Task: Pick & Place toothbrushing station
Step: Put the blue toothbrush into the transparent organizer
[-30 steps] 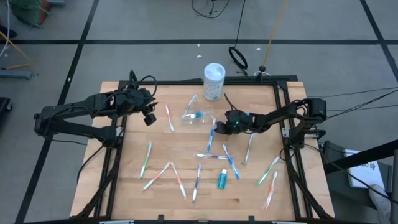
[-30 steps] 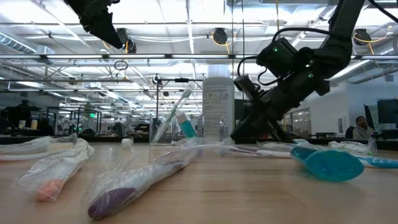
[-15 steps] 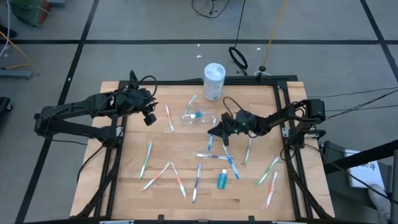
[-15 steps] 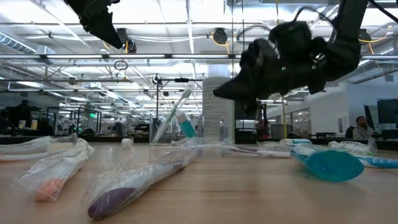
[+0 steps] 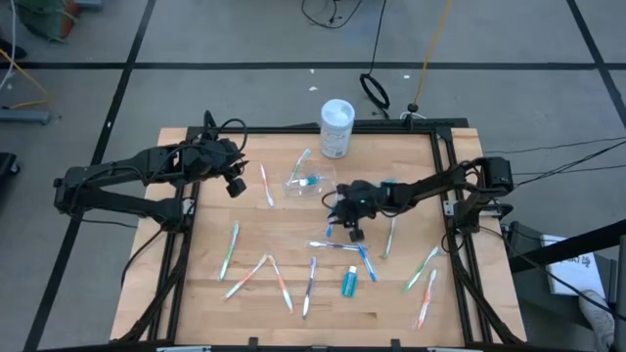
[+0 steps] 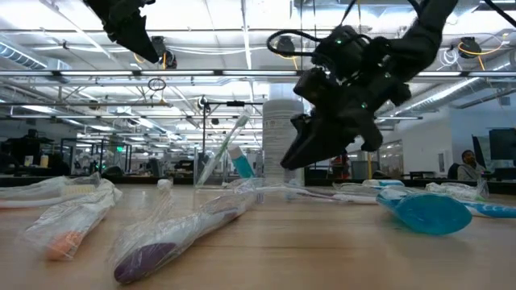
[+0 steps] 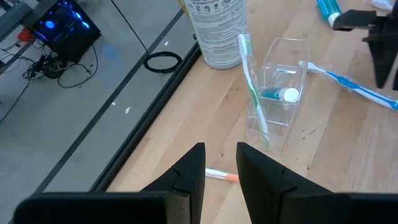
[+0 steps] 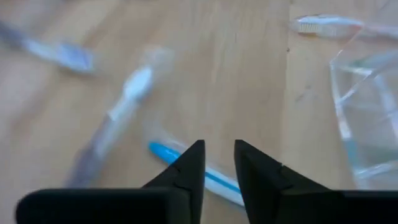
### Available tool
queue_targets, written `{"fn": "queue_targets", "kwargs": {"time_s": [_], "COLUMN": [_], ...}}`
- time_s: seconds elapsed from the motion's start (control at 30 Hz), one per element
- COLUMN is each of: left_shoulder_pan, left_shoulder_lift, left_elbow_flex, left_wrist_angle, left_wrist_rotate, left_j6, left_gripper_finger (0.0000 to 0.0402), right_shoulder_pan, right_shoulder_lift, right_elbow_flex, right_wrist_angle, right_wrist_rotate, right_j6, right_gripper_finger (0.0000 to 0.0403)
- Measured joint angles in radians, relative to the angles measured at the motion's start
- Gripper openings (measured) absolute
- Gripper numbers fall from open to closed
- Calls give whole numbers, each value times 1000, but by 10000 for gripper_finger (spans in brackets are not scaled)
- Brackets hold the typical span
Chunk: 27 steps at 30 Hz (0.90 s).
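Note:
A small clear cup [image 5: 309, 184] stands at the table's far middle, with a green toothbrush [image 7: 252, 87] leaning out of it and a teal tube [image 7: 277, 94] inside. My right gripper [image 5: 335, 203] hovers just right of the cup. Its fingers slant down toward the table and are almost together, with nothing between them [image 8: 219, 152]. A blue toothbrush [image 8: 193, 171] lies on the wood below them. My left gripper [image 5: 235, 188] waits raised to the left of the cup, its fingers also almost together and empty [image 7: 221, 158].
A tall white tub [image 5: 336, 127] stands at the far edge behind the cup. Several wrapped toothbrushes lie scattered over the near half of the table [image 5: 274, 279]. A teal tube [image 5: 349, 284] lies near the front. More toothbrushes lie at the right [image 5: 423, 269].
My right gripper has risen from the table top and moved a little toward the table's left edge, nearer the cup. It has turned about its wrist. Its fingers slant down again, clear of the table.

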Motion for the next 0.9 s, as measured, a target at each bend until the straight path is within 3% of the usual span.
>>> {"fn": "queue_targets", "kwargs": {"time_s": [0.23,0.63,0.9], "left_shoulder_pan": [0,0,0], "left_shoulder_lift": [0,0,0], "left_elbow_flex": [0,0,0], "left_wrist_angle": [1,1,1], "left_wrist_rotate": [0,0,0], "left_j6": [21,24,25], "left_gripper_finger": [97,97,97], "right_shoulder_pan": [0,-1,3], "right_shoulder_lift": [-2,25,107], "right_elbow_flex": [77,77,80], "right_wrist_angle": [-174,-188,-169], "right_wrist_rotate": [116,116,114], "right_j6": [-189,-281,-283], "right_gripper_finger": [133,200,187]}}
